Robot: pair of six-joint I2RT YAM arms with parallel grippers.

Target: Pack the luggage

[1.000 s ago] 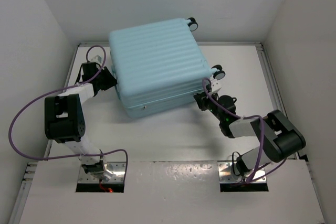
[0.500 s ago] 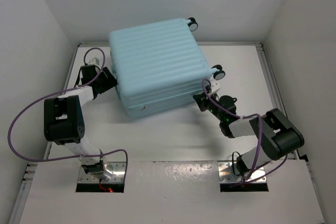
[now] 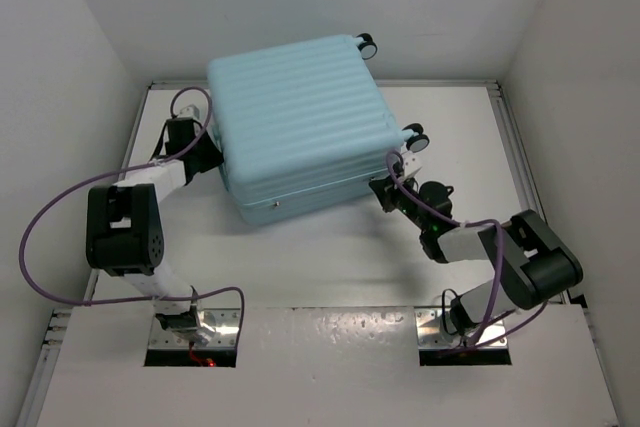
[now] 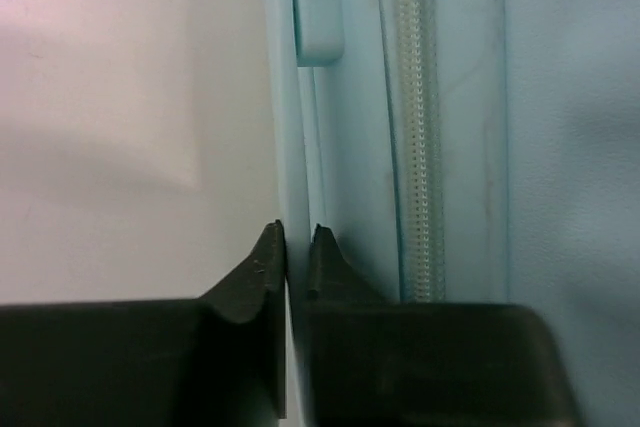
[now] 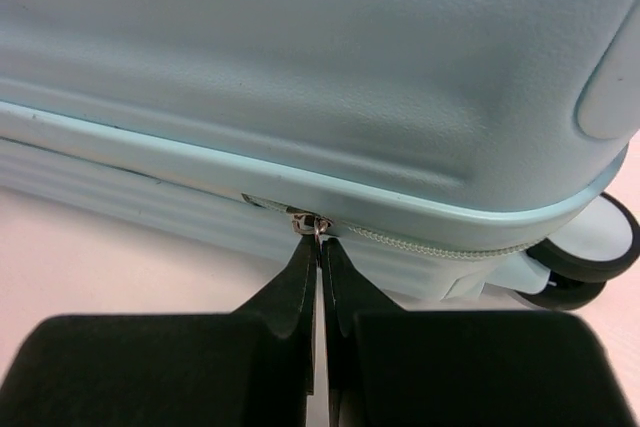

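Note:
The luggage (image 3: 295, 117), a pale aqua ribbed suitcase, lies closed on the white table (image 3: 300, 257). My left gripper (image 3: 210, 152) is at its left side. In the left wrist view the left gripper (image 4: 295, 239) is pinched on a thin rim of the shell (image 4: 290, 147), beside the zipper line (image 4: 418, 147). My right gripper (image 3: 378, 190) is at the suitcase's near right edge. In the right wrist view the right gripper (image 5: 319, 239) is shut on the metal zipper pull (image 5: 310, 220), under the shell (image 5: 300, 47).
Black caster wheels stick out at the far corner (image 3: 366, 45) and the right side (image 3: 415, 134); one shows in the right wrist view (image 5: 590, 257). White walls enclose the table on the left, back and right. Purple cables loop from both arms.
My left gripper has closed on the suitcase's left side. The right gripper and the suitcase have barely moved.

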